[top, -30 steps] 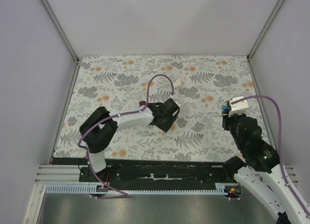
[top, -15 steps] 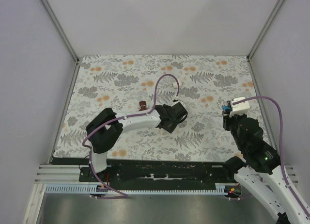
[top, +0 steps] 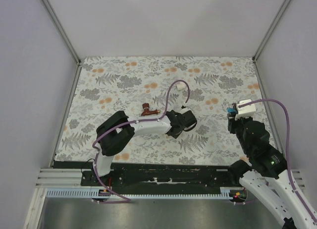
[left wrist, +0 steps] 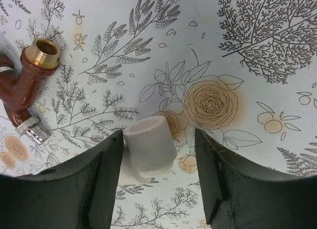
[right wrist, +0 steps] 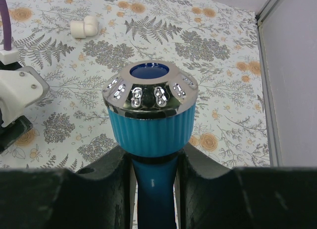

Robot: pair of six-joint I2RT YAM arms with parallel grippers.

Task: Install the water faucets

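Tabletop [right wrist: 223, 90]; blue faucet [right wrist: 151, 125] within end effector [right wrist: 154, 165]

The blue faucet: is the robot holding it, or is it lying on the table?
Held. The blue faucet is clamped in the right gripper, fingers on both sides of its stem, its chrome-rimmed end raised above the table.

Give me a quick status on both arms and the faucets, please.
Left gripper open, fingers astride white fitting. Right gripper shut on blue faucet. Red faucet lying loose beside left gripper. Nothing blocking.
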